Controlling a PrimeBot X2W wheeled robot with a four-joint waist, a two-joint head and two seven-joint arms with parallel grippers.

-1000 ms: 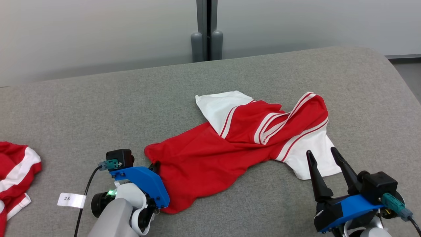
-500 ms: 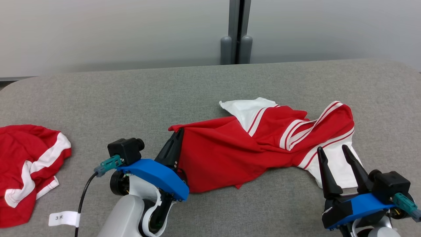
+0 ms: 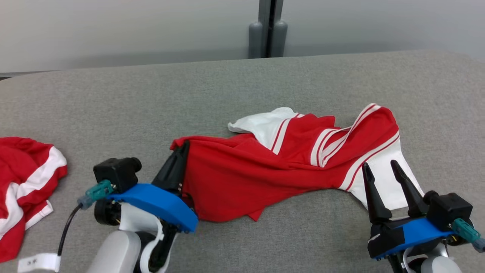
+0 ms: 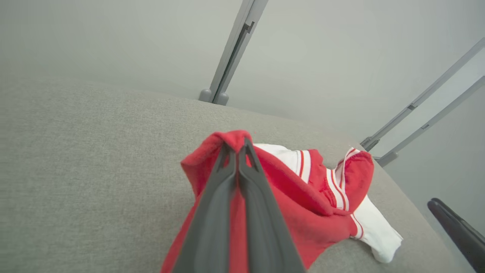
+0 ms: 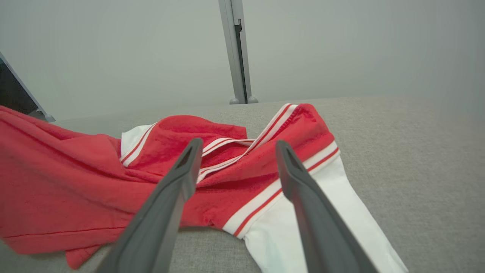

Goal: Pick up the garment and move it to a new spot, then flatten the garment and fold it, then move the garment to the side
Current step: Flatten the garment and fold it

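pinching the garment [image 3: 242, 178] at its red left corner, your left end effector [image 3: 184, 146] is clamped tight, corner raised. it sprawls mid grey surface [image 3: 113, 106], likely soft, light, limp. grab the white hem [image 3: 390, 185] by your right end effector [image 3: 379, 163], spread, empty.

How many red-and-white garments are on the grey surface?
2. The held garment lies mid-surface, pinched by the left gripper; the second garment sits at the head view's left edge, partly cut off.

Garment [image 3: 235, 178]: red body, white panels, red-white stripe trim. Fabric surface [image 3: 113, 106]: grey weave. Second garment [image 3: 22, 178]: red, white bands.
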